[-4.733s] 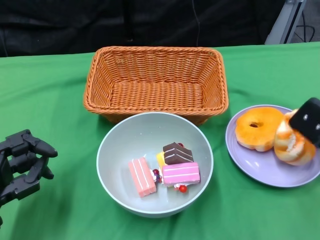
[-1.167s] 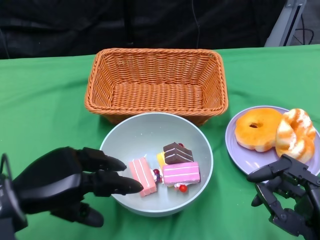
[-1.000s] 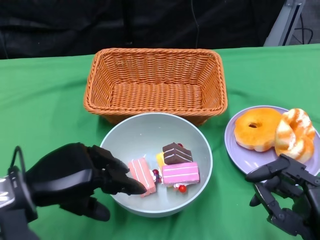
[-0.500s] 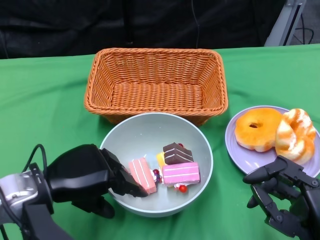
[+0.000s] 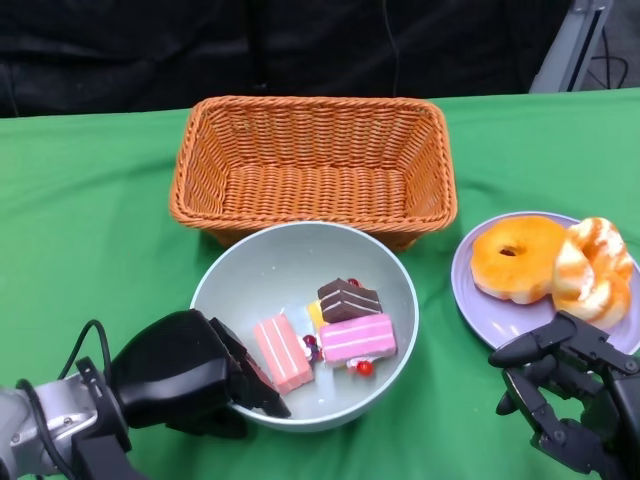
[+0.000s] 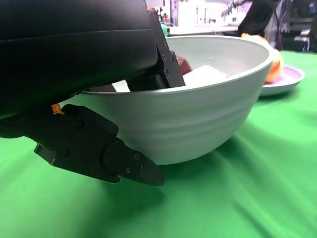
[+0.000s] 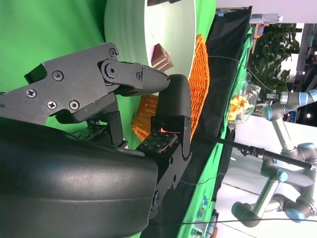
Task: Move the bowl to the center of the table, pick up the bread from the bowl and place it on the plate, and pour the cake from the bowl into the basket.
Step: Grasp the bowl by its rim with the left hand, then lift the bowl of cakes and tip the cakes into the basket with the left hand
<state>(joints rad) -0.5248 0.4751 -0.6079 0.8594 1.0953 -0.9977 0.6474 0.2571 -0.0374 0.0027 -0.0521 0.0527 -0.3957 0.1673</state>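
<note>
The grey-green bowl (image 5: pixel 280 265) sits in front of the basket and holds several cake pieces, among them a pink slice (image 5: pixel 281 352) and a chocolate one (image 5: pixel 347 298). My left hand (image 5: pixel 185 375) is closing on the bowl's near-left rim. In the left wrist view its fingers (image 6: pixel 99 54) lie over the rim of the bowl (image 6: pixel 198 119) and its thumb is still clear of the outer wall. Two breads, a donut (image 5: pixel 515 257) and a twisted bun (image 5: pixel 592 270), lie on the purple plate (image 5: pixel 500 320). Just before that plate my right hand (image 5: pixel 565 385) is empty, with its fingers closed.
The orange wicker basket (image 5: pixel 312 165) stands empty right behind the bowl, nearly touching it. Green cloth covers the table, with free room to the far left and along the front edge. The right wrist view shows the bowl (image 7: pixel 163 29) and basket (image 7: pixel 198 89) beyond my right hand (image 7: pixel 124 99).
My left hand reached in from the left and is closing on the bowl's rim. The bowl has shifted slightly left and its cakes have slid a little. The right hand has moved and closed.
</note>
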